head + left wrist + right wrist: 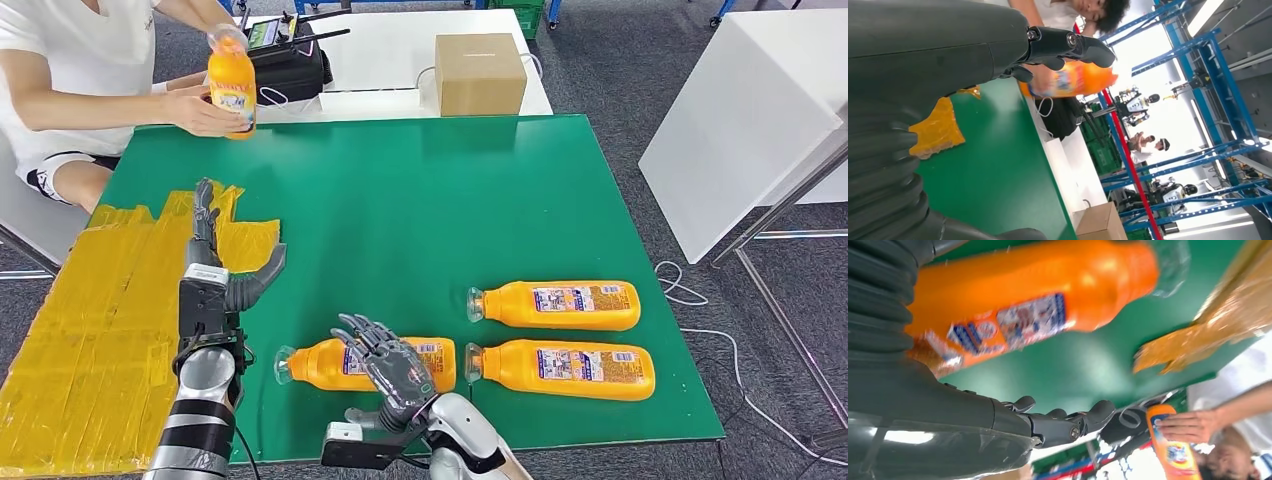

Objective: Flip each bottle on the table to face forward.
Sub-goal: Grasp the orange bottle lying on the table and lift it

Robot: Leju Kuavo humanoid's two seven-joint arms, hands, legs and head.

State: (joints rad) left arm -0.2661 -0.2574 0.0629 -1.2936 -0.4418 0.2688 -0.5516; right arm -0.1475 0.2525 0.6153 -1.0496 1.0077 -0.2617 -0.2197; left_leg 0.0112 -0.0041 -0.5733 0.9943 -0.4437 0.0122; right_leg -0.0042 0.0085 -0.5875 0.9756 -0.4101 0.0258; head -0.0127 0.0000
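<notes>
- Three bottles lie flat on the green counter [400, 200]: near bottle [330, 365] at 6 o'clock, two more [560, 304] [565, 369] at 4.
- Right hand [385, 360] hovers over near bottle, fingers spread, gripping nothing.
- Left hand [215, 265] wide, empty, at 8.
- Person holds fourth bottle [232, 85] upright at 11.
- Judgement: three flips remain.

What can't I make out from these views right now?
- Head view: the right hand covers the near bottle; contact cannot be judged.
- Right wrist view: that bottle's label is blurred.
- Left wrist view: the left hand hides part of the bottle a person holds.
</notes>
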